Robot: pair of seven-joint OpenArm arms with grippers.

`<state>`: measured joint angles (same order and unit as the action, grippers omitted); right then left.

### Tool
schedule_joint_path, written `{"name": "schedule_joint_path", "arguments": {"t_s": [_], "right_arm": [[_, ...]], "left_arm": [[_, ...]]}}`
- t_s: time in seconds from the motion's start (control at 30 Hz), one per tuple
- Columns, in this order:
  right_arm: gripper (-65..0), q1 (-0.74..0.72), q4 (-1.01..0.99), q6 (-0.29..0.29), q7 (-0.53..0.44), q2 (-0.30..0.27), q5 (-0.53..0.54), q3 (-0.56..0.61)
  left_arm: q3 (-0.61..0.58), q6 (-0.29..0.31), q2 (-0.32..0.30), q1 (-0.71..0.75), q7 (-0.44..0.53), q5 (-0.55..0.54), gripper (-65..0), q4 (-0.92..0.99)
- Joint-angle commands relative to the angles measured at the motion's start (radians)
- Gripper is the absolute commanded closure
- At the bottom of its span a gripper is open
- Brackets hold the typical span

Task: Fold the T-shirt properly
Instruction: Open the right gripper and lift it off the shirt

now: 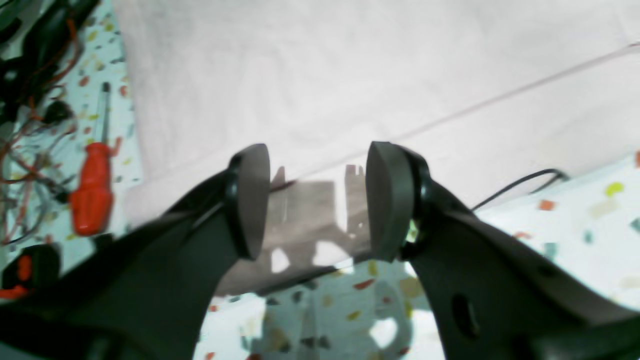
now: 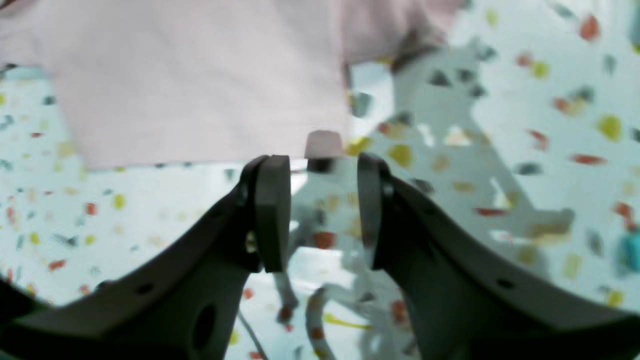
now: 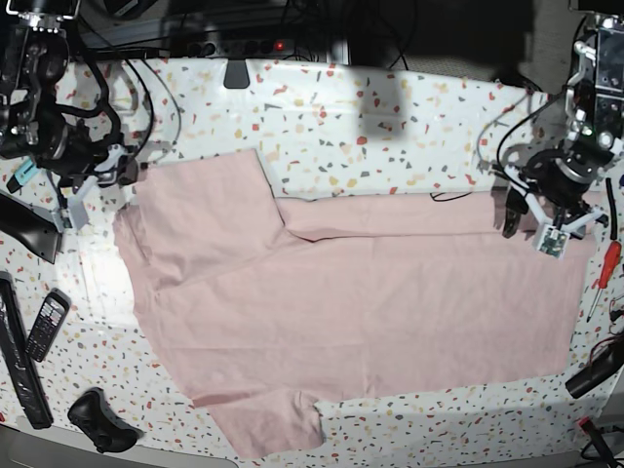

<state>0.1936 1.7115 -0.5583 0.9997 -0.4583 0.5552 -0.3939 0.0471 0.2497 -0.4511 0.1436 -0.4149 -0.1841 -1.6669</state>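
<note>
The T-shirt lies partly folded on the speckled table, pale pink with its plain side up. It fills the top of the left wrist view and the upper left of the right wrist view. My left gripper hovers open over the shirt's far right edge, near the corner, with nothing between its pads. At the shirt's left sleeve my right gripper stands open just off the cloth's edge. A small pink corner shows just beyond its fingertips.
A red-handled screwdriver lies by the shirt's right edge, beside loose wires. A phone, a long black bar and a black controller sit at the front left. Cables and a small black object lie at the back.
</note>
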Motion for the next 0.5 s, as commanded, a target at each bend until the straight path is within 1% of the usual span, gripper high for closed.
{"name": "schedule_joint_path", "arguments": {"t_s": [0.0,0.13,0.2,0.3,0.4,0.47], "right_arm": [[-21.9,-0.015,0.015,0.006,-0.019,-0.011,-0.013,-0.007],[-21.9,-0.016,0.013,0.03,-0.043,0.005,-0.125,-0.007],[-21.9,-0.016,0.008,0.046,-0.059,0.016,-0.133,-0.007],[-21.9,-0.016,-0.029,0.046,-0.074,0.042,-0.13,-0.005],[-21.9,-0.016,-0.093,0.047,-0.126,0.069,-0.136,-0.005],[-21.9,-0.017,-0.122,0.046,-0.144,0.084,-0.133,-0.005]], "left_arm": [[0.01,-0.005,-0.014,-0.01,0.027,-0.001,-29.6,-0.021],[0.01,0.002,-0.014,-0.01,0.022,0.0,-29.6,-0.021],[0.01,0.001,-0.014,-0.011,0.023,0.0,-29.6,-0.021],[0.01,0.002,-0.014,-0.011,0.026,0.0,-29.6,-0.021],[0.01,0.002,-0.015,-0.011,0.027,0.0,-29.6,-0.021],[0.01,0.002,-0.015,-0.011,0.027,0.0,-29.6,-0.021]]}}
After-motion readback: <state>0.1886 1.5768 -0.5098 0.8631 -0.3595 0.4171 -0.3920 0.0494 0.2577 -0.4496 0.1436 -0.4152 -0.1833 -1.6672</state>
